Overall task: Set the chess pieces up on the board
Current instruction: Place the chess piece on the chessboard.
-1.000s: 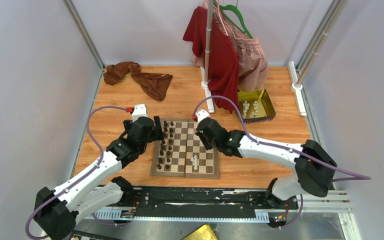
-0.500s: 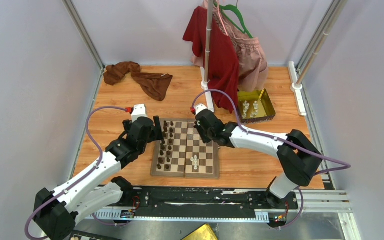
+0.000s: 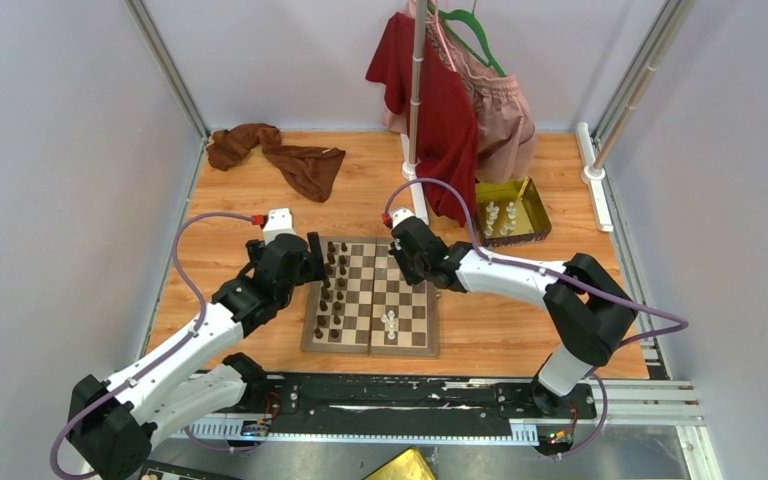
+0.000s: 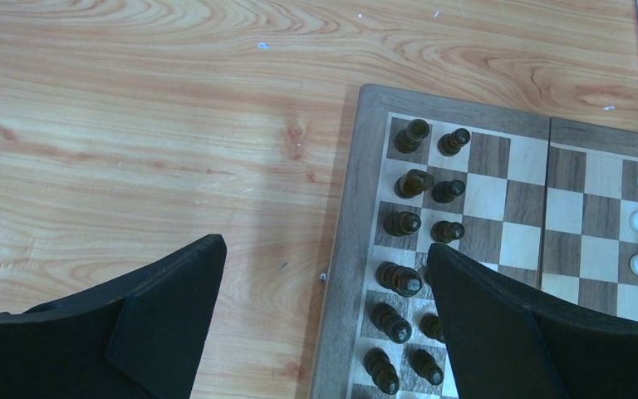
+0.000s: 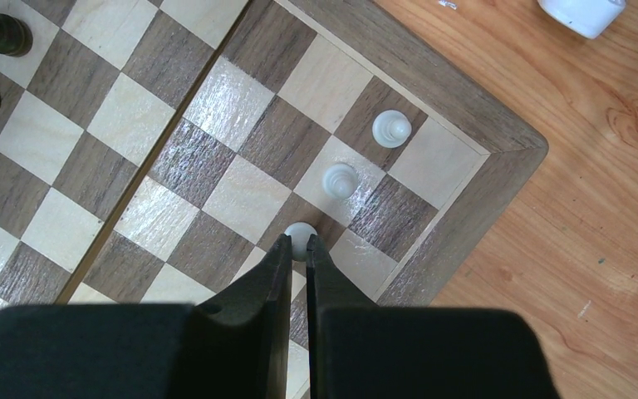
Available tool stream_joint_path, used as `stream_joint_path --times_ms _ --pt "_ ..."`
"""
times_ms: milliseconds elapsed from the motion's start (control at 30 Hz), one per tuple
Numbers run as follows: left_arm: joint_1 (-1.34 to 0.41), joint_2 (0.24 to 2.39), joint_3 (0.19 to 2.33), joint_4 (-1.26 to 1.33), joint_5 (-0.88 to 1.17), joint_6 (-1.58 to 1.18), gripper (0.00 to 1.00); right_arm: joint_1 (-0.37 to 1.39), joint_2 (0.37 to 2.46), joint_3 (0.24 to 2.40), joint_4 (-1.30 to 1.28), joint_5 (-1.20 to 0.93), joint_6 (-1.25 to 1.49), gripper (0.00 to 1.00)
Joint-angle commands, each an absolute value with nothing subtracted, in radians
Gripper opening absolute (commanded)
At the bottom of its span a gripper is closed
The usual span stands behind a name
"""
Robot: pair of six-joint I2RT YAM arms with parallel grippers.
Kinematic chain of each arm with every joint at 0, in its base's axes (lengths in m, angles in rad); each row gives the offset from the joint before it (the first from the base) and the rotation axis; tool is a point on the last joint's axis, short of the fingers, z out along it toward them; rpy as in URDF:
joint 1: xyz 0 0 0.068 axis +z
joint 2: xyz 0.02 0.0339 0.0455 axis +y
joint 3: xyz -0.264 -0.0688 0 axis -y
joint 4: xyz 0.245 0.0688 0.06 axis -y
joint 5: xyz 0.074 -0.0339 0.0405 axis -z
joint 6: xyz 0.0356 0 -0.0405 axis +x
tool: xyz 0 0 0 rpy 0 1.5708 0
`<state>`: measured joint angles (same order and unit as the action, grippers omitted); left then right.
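brown cloth [image 3: 295, 160], red garment [image 3: 445, 110], gold tray [image 3: 532, 212]

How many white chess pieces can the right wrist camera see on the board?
3. One white piece stands on a dark square near the board's corner, one on the adjoining light square, one between the right pincer's tips. The pincer may hide more.

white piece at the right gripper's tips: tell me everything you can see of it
The white piece is a tiny cream-white turned figure. From above only its smooth round base shows, and the head is hidden. It looks upright and intact. It appears pinched at the tips of the right gripper, whose fingers stand almost together on either side of it. It sits over the board, one row in from the edge, in line with two other white pieces. Whether its base touches the square cannot be told.
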<state>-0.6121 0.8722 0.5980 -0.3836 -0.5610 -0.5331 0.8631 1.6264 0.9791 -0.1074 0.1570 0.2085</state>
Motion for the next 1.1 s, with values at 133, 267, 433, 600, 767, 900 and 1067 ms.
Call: stream_joint_path --times_ms 133,267,433,600,767,900,1067 --pt "-0.620 0.890 0.606 -0.365 -0.580 -0.531 1.00 0.847 1.628 1.008 -0.094 0.139 0.189 0.16" --pt "-0.620 0.890 0.605 -0.363 -0.579 -0.533 1.00 0.847 1.601 1.004 -0.101 0.139 0.185 0.33" --pt "-0.620 0.887 0.602 -0.365 -0.572 -0.539 1.00 0.859 1.554 0.999 -0.121 0.157 0.177 0.38" --pt "-0.620 0.875 0.603 -0.374 -0.570 -0.544 1.00 0.894 1.503 0.990 -0.149 0.179 0.174 0.38" --pt "-0.620 0.858 0.597 -0.382 -0.574 -0.547 1.00 0.956 1.445 0.972 -0.184 0.203 0.181 0.38" --pt "-0.620 0.853 0.592 -0.384 -0.573 -0.552 1.00 1.023 1.417 0.957 -0.216 0.215 0.195 0.38" --pt "-0.620 0.849 0.584 -0.380 -0.569 -0.554 1.00 1.115 1.409 0.941 -0.247 0.244 0.223 0.38"
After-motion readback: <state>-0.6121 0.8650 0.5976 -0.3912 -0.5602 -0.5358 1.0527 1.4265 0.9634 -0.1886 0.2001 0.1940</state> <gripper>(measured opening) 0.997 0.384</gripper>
